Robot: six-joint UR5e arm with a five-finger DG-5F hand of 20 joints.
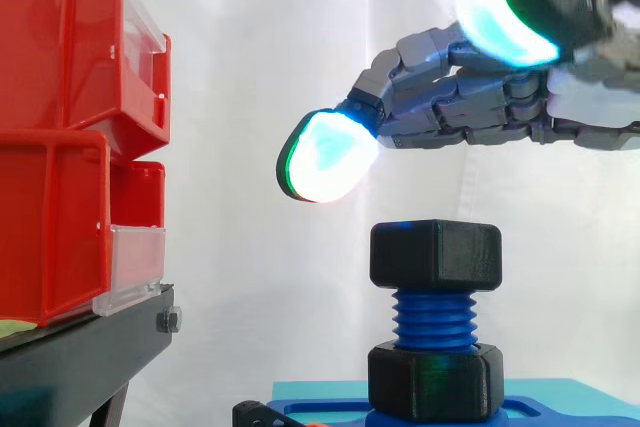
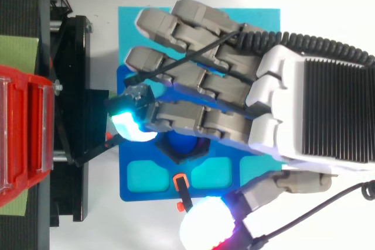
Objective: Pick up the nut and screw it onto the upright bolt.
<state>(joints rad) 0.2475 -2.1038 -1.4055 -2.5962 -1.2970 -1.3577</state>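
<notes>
— Hand?
— My hand [image 1: 470, 112] hung level, fingers [image 1: 430, 72] straight and spread, holding nothing.
— Nut?
— Straight below my fingers, a clear gap between. The black nut [image 1: 435, 252] sat on top of the blue bolt [image 1: 434, 319], whose axis stood upright. Likely a plain drop. Red bins [image 1: 60, 147] stood farther off, past my fingertips.

Side level, close; top overhead; both share bolt [image 1: 435, 319].
</notes>
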